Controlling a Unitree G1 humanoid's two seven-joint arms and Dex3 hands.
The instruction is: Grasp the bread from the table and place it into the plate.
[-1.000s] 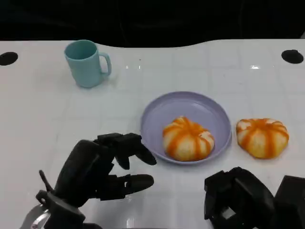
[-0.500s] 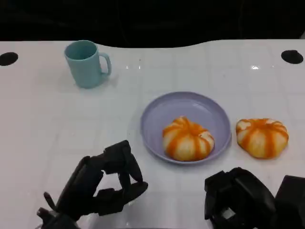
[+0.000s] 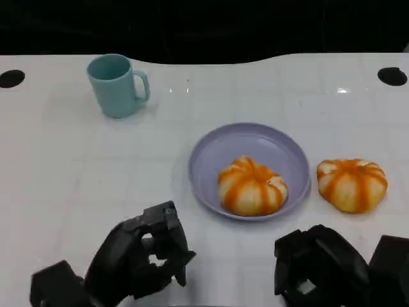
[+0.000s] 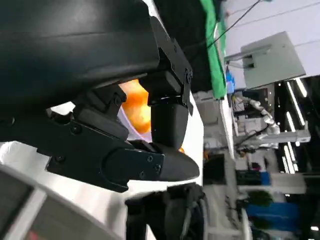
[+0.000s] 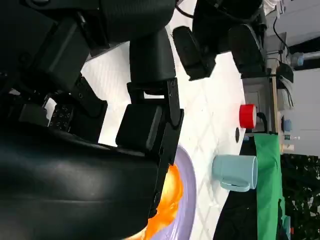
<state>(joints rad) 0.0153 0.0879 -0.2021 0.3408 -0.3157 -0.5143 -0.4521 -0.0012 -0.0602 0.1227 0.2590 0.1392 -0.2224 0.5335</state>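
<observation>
At far left of the white worktop (image 3: 57, 166) stands a teal mug (image 3: 117, 85), well apart from everything else. Near left, left hand (image 3: 144, 259) sits low at the worktop's near edge, fingers curled in, nothing held. Centre: lavender plate (image 3: 225, 142) with one orange-striped bun (image 3: 252, 186) already in it, toward its near-right side. Just right of the plate, touching or almost touching its rim, second bread bun (image 3: 352, 184) lies on the worktop, not yet grasped. Near right, right hand (image 3: 319, 267) low at the near edge, near side of that bun; whether its fingers are apart or together, cannot tell. Step in hand, as judged: reach for the remaining bread. Next move likely calls for the right hand to go far-right over the bun, close around it, lift, then carry left into the plate's free far-left part.
</observation>
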